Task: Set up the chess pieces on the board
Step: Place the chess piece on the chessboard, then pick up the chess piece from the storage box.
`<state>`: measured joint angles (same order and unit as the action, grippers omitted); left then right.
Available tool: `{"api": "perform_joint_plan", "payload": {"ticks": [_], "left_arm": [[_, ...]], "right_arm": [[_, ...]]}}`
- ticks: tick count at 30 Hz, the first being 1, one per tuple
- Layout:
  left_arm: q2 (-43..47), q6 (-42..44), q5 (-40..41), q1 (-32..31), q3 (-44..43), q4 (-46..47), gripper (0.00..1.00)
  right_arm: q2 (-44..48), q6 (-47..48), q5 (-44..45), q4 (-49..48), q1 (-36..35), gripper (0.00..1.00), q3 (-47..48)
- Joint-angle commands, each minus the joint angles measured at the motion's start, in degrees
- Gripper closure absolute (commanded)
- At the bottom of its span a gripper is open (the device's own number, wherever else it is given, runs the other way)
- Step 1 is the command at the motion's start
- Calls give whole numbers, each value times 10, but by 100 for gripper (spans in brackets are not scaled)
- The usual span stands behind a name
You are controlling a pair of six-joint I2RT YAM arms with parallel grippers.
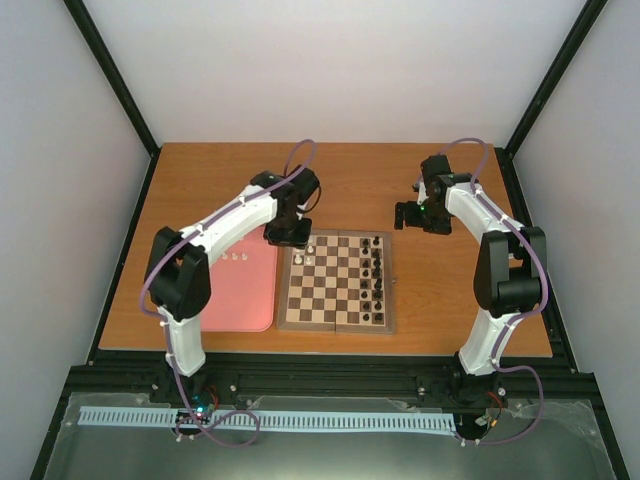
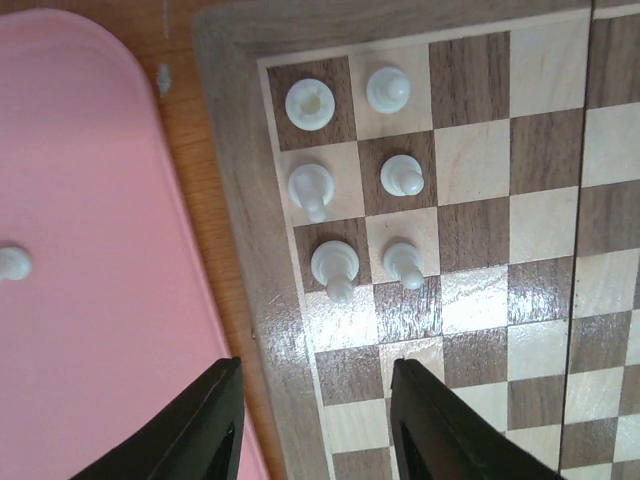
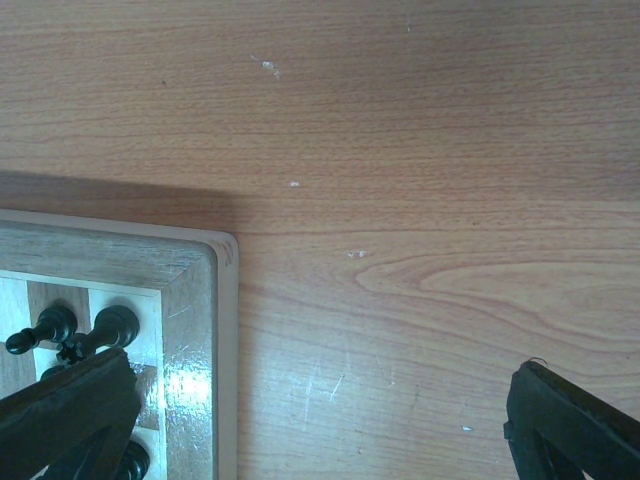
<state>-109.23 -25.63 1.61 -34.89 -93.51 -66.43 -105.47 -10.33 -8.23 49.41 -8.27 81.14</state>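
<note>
The wooden board (image 1: pixel 338 326) lies mid-table. Several white chess pieces (image 1: pixel 309 252) stand in two columns at its far left corner; the left wrist view shows them upright on their squares (image 2: pixel 312 105). A few more white pieces (image 1: pixel 236 258) lie on the pink tray, one of them at the left edge of the left wrist view (image 2: pixel 12 263). My left gripper (image 1: pixel 288 236) hovers over the board's left border (image 2: pixel 240 180), open and empty (image 2: pixel 315 425). My right gripper (image 1: pixel 420 216) hangs beyond the board's far right corner (image 3: pixel 190 300), open wide and empty (image 3: pixel 320 430).
The pink tray (image 1: pixel 240 302) lies against the board's left side (image 2: pixel 90 200). Black pieces (image 1: pixel 377 272) fill the board's two right columns; some show in the right wrist view (image 3: pixel 100 328). Bare wooden table (image 1: pixel 460 300) lies right of the board.
</note>
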Motion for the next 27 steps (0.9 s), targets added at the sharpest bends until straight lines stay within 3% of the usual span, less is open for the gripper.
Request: {"api": "perform_joint_plan", "payload": {"ticks": [1,5,7,14,27], "left_arm": [[39,4,30,9,-34,-30,55],[69,4,42,48,-25,-32,35],[83,3,35,76,-3,-24,31],[93,10,17,151,95,33,35],[36,16,-4,178,153,110,44]], "right_arm": [[11,4,-4,-10,5,0,-6],[11,4,-6,-10,5,0,-8],[12,4,-6,-10,5,0,-8],[10,4,-9,-8,6,0,-5],[10,3,-5,-3,5,0,-3]]}}
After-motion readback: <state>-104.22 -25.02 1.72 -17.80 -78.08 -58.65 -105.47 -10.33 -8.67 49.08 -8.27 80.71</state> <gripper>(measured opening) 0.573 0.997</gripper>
